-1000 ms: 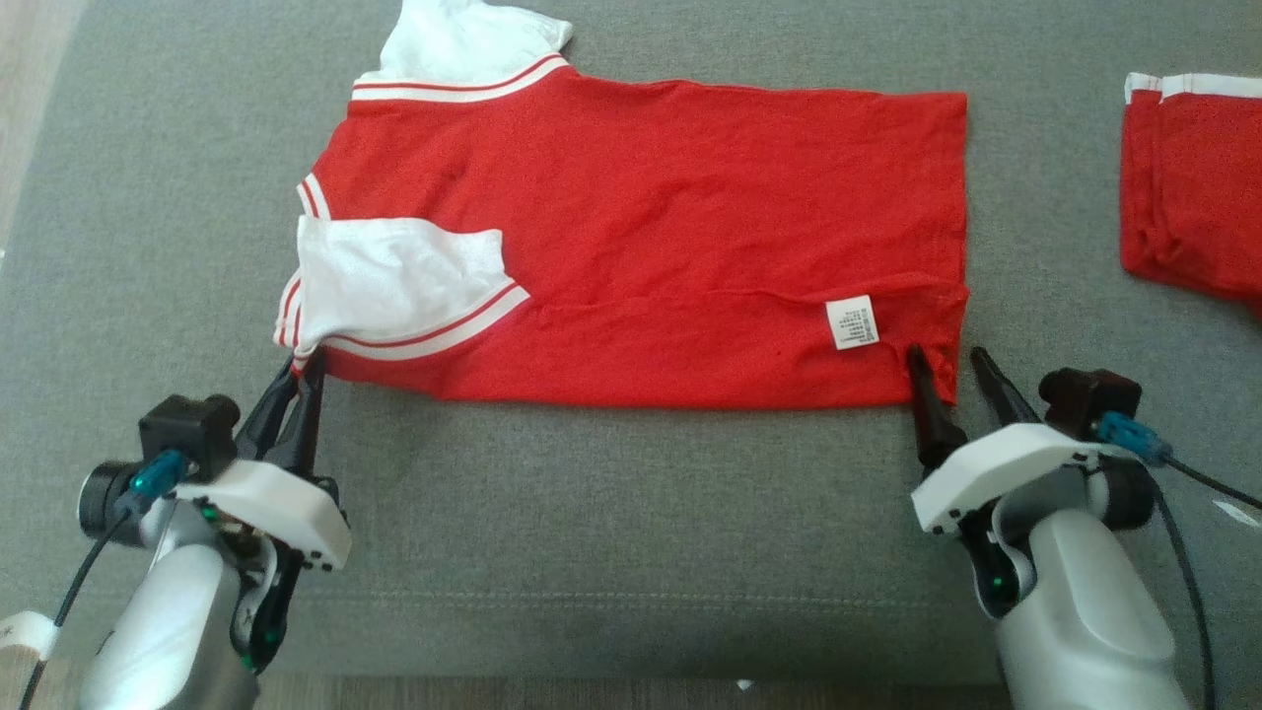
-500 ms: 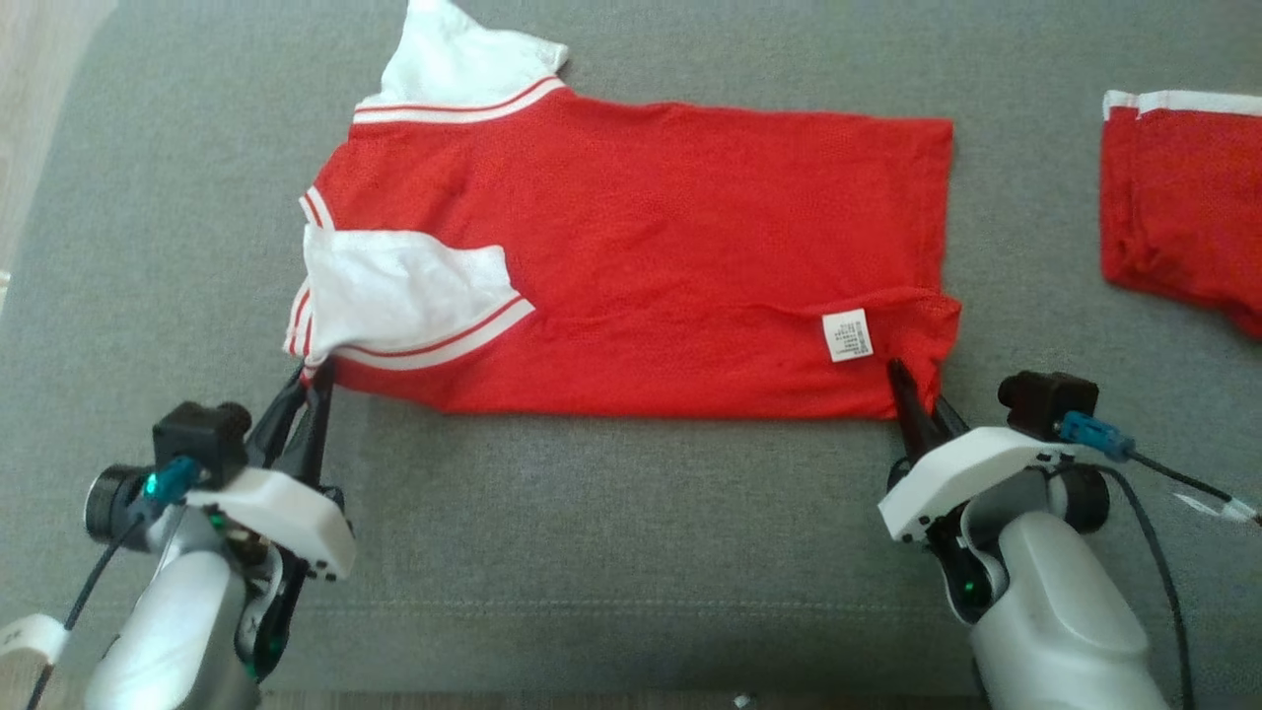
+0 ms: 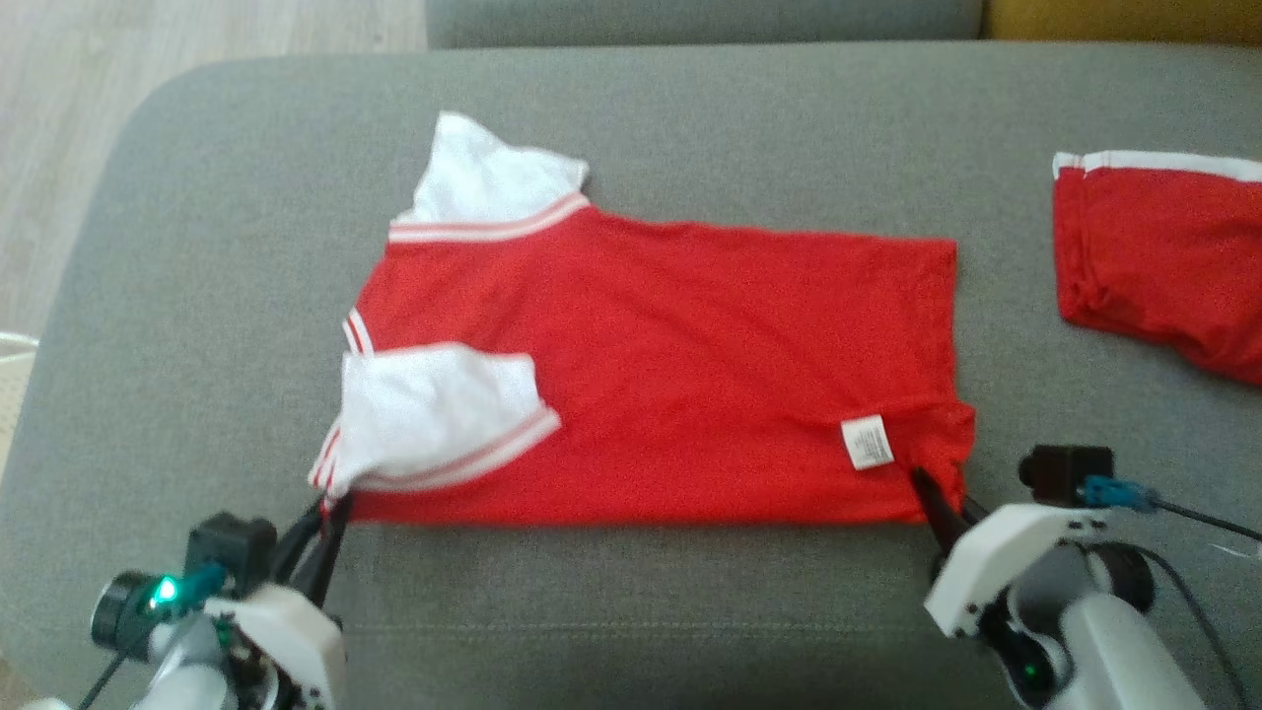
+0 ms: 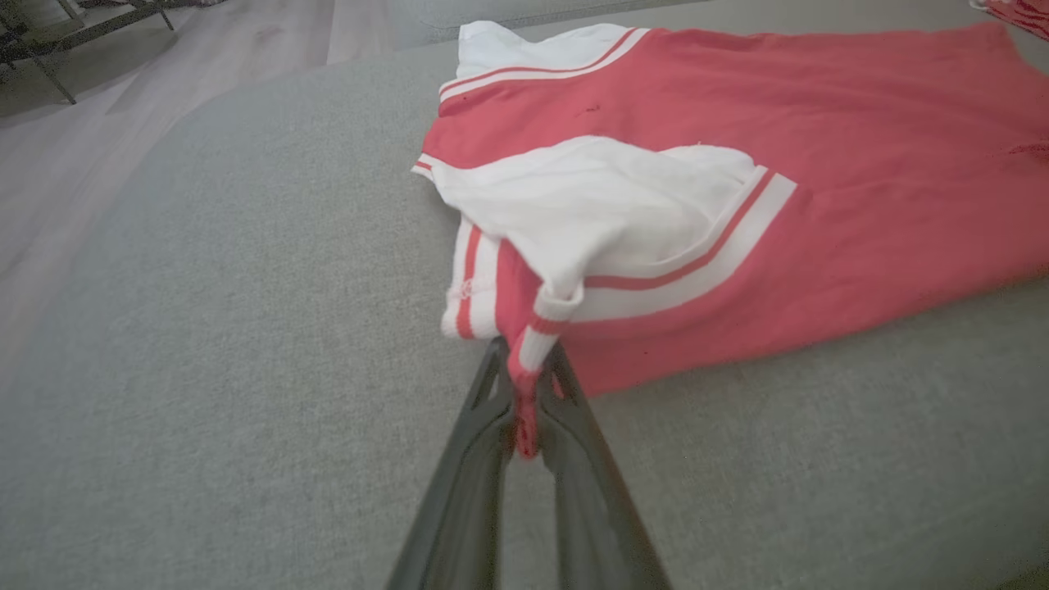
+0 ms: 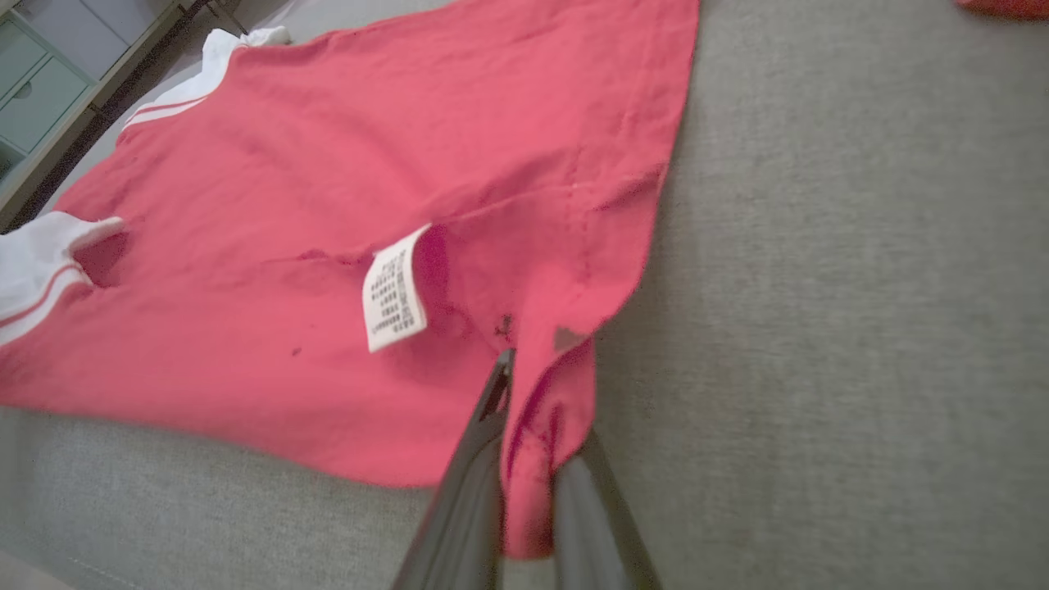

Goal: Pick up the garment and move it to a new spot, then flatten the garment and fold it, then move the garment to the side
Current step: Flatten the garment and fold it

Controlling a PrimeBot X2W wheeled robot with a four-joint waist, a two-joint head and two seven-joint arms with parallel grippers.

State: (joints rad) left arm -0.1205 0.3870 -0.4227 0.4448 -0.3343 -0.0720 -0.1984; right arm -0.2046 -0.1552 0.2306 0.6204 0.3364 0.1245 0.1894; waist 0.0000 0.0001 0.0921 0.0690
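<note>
Right gripper [image 3: 935,490] joined left gripper [image 3: 330,510] pinching garment [image 3: 680,365]; second garment [image 3: 1163,256] aside.

Garment [image 3: 690,365]: red, with white sleeves [image 3: 434,409] whose seams at the body were banded white and red; its label [image 3: 868,441] was white with dark print. Sofa [image 3: 197,296]: grey. Second garment [image 3: 1163,256], near the right edge: red, white-trimmed.
</note>
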